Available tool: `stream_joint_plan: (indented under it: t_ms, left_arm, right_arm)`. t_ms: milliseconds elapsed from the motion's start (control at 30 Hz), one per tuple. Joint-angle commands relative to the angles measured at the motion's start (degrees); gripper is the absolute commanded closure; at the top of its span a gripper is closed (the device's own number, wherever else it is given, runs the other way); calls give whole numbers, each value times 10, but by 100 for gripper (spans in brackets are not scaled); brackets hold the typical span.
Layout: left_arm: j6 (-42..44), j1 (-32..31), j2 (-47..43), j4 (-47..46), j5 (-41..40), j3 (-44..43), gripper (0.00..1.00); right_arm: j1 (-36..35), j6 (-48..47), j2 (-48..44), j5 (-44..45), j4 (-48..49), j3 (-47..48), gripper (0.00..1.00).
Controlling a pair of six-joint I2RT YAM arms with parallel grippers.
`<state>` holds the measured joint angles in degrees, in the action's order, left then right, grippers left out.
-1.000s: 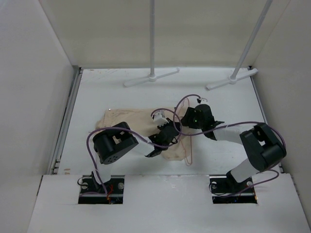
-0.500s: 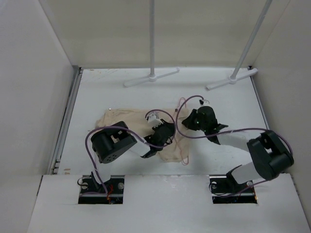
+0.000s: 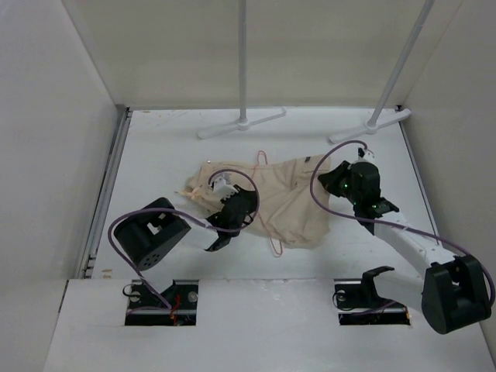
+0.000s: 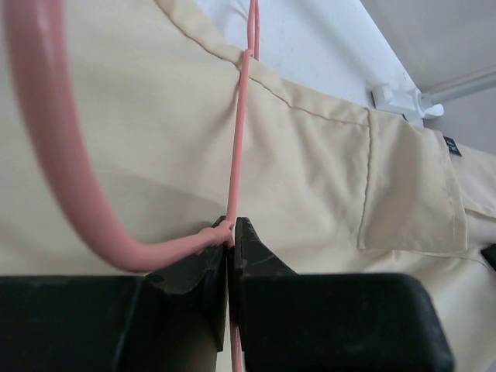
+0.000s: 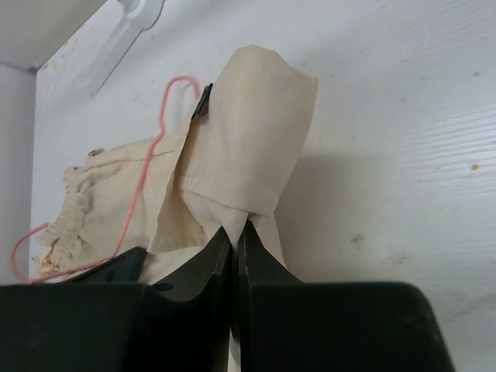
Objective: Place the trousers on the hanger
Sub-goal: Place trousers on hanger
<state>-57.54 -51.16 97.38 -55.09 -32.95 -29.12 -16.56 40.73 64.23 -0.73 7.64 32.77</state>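
Observation:
The beige trousers [image 3: 291, 198] lie spread across the middle of the white table, waistband to the left. The thin pink hanger [image 3: 268, 229] lies across them, one looped end pointing to the far side. My left gripper [image 3: 244, 208] is shut on the hanger's rod [image 4: 236, 155] over the cloth [image 4: 310, 178]. At the trousers' right end my right gripper [image 3: 339, 180] is shut on a pinched fold of leg cloth [image 5: 248, 147], lifted slightly off the table. The hanger [image 5: 147, 170] shows to the left in the right wrist view.
Two grey-white rack poles [image 3: 242, 62] [image 3: 403, 62] rise at the back, their feet [image 3: 240, 124] [image 3: 370, 125] resting on the table. White walls close in the left, right and far sides. A purple cable [image 3: 318, 186] loops over each arm.
My right gripper closed on the trousers' cloth and moved right, pulling the trousers out to the right. My left gripper shifted left and farther back, still holding the hanger.

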Motion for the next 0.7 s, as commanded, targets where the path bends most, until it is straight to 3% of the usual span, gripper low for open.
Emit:
stream_joint_plan:
  t_ms: [0,233,500,667]
  left_arm:
    - [47,14,-53,9,4,20,98]
    - [130,4,-102,46,53,0,97]
    - [239,-36,-148,127,119,-75,97]
    - [316,-52,-183,210,82,-130,97]
  right_arm:
    - [26,-10,-19,18,-4,3,94]
    - [37,-49,55,30,-33,56,85]
    - [22,-56,92,38,-13,84,24]
    - [19,-69,2,61,-49,67,13]
